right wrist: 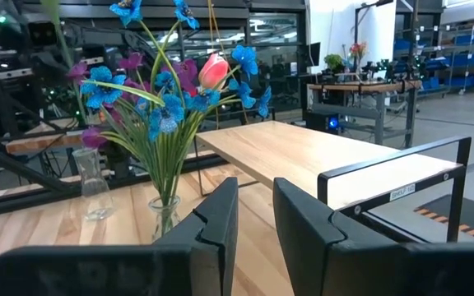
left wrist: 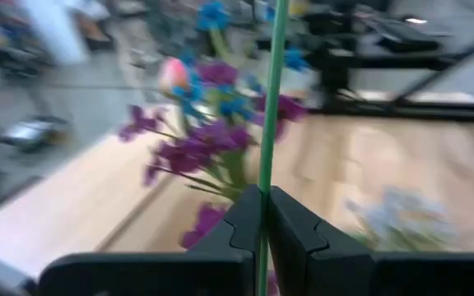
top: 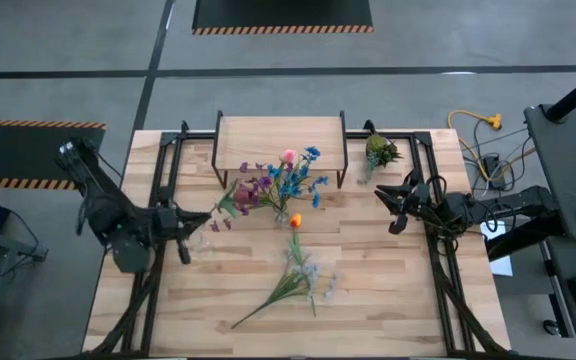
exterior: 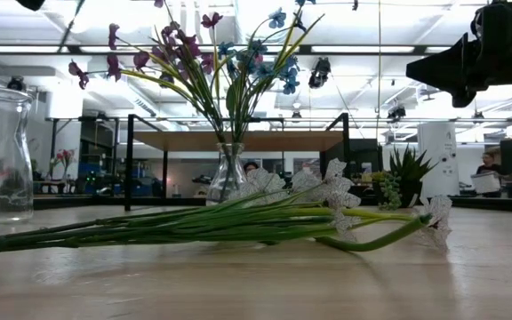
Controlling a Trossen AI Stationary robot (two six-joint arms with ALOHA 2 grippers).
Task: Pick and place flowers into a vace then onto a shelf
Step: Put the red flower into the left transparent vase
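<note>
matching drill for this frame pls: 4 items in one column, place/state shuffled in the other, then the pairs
1. left gripper
2. right gripper
3. whitish flowers
4. shelf

a. lying flat on the table
b. fingers apart, empty
c. at the table's far edge, behind the vase
d. shut on a green stem

Pairs: 1-d, 2-b, 3-a, 4-c

A short leafy sprig (top: pixel 379 151) stands near the surface's (top: pixel 388 290) far right corner. An empty glass carafe (exterior: pixel 1 156) stands near the left edge. Past the right edge, yellow cable (top: pixel 473 124) lies coiled on the grey floor (top: pixel 268 50).
</note>
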